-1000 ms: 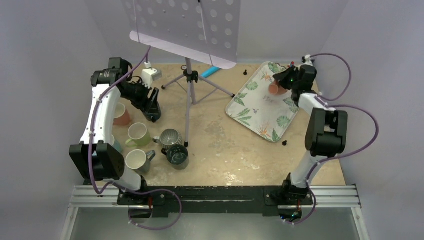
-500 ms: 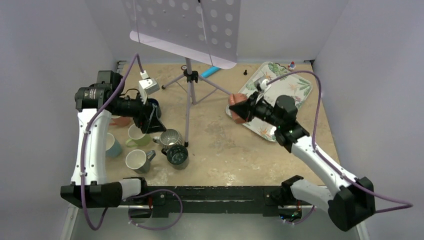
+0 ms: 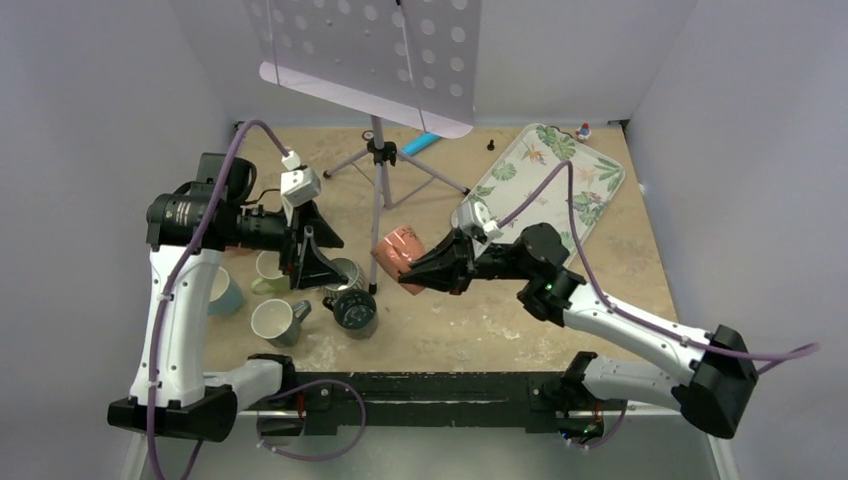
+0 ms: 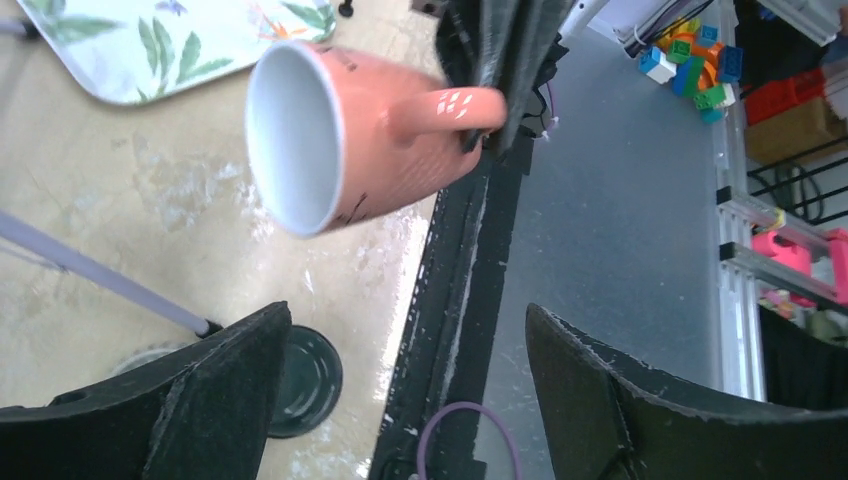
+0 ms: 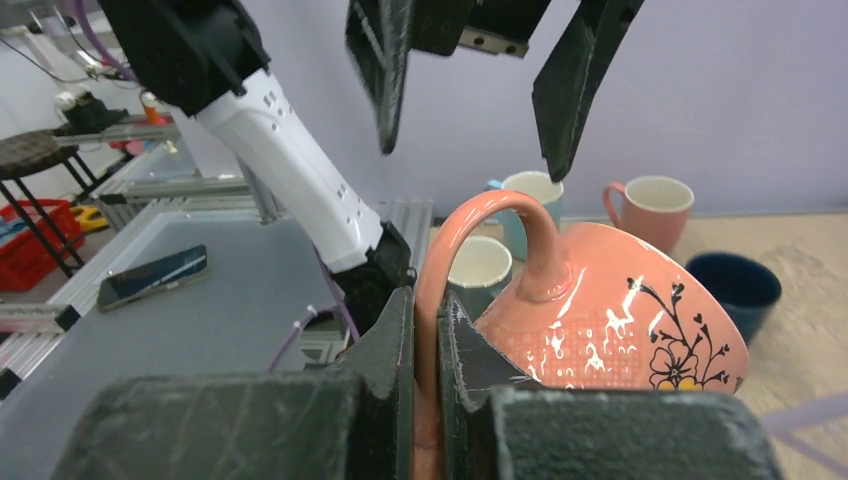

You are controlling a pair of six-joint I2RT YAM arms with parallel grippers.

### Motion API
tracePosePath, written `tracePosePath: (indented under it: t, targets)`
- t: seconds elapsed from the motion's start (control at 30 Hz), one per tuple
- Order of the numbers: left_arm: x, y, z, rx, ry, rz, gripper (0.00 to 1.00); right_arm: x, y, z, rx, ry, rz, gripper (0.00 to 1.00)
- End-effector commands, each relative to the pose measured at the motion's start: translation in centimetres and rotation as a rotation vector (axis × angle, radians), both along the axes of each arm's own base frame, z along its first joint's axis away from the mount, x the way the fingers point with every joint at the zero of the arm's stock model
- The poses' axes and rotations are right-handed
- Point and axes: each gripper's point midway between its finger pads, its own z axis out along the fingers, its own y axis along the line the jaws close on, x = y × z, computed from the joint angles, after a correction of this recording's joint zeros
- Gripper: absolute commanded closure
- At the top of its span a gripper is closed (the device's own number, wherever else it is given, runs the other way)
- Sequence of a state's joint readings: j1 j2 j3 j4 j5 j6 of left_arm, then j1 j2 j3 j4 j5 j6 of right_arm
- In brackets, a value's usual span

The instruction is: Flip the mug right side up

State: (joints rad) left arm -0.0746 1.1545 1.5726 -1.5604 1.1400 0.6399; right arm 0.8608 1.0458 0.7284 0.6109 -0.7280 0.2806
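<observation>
The salmon-pink mug (image 3: 398, 250) with a black flower print hangs in the air over the middle of the table, lying on its side. My right gripper (image 3: 422, 272) is shut on its handle (image 5: 480, 240); the fingers (image 5: 392, 340) pinch the loop. In the left wrist view the mug (image 4: 340, 130) shows its white mouth, turned towards my left gripper. My left gripper (image 3: 318, 252) is open and empty, a short way left of the mug. Its fingers (image 4: 210, 400) stand wide apart at about the mug's height. It also shows in the right wrist view (image 5: 470, 160).
Several upright mugs stand at the left: a green one (image 3: 274, 268), a dark one (image 3: 353, 310), a white one (image 3: 272, 320). A music stand (image 3: 378, 180) rises at the centre back. A leaf-print tray (image 3: 560, 190) lies at the back right.
My right arm lifted the mug off the tray and carried it left to the middle of the table. My left arm swung inward, its open gripper now facing the mug.
</observation>
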Motion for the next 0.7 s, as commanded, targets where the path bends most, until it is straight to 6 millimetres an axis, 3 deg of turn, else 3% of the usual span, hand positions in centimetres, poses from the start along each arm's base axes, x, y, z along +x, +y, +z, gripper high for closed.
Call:
tracePosePath:
  t: [0.0, 0.13, 0.3, 0.4, 0.67]
  targets:
    - [-1.0, -1.2, 2.7, -0.126, -0.202, -0.068, 0.09, -1.4, 0.6, 9.3, 0.269, -0.196, 0.073, 1.0]
    - [0.8, -1.0, 1.9, -0.109, -0.335, 0.026, 0.03, -1.3, 1.8, 10.2, 0.292, -0.194, 0.102, 1.0]
    - [1.6, -1.1, 1.5, -0.091, -0.287, 0.021, 0.08, -1.2, 2.9, 10.5, 0.282, -0.211, 0.126, 1.0]
    - [2.2, -1.0, 2.2, -0.081, -0.312, 0.014, 0.09, -0.9, 3.5, 10.0, 0.255, -0.203, 0.132, 1.0]
    - [0.3, -0.9, 5.7, -0.069, -0.36, -0.075, 0.07, -1.1, 3.5, 9.6, 0.225, -0.209, 0.143, 1.0]
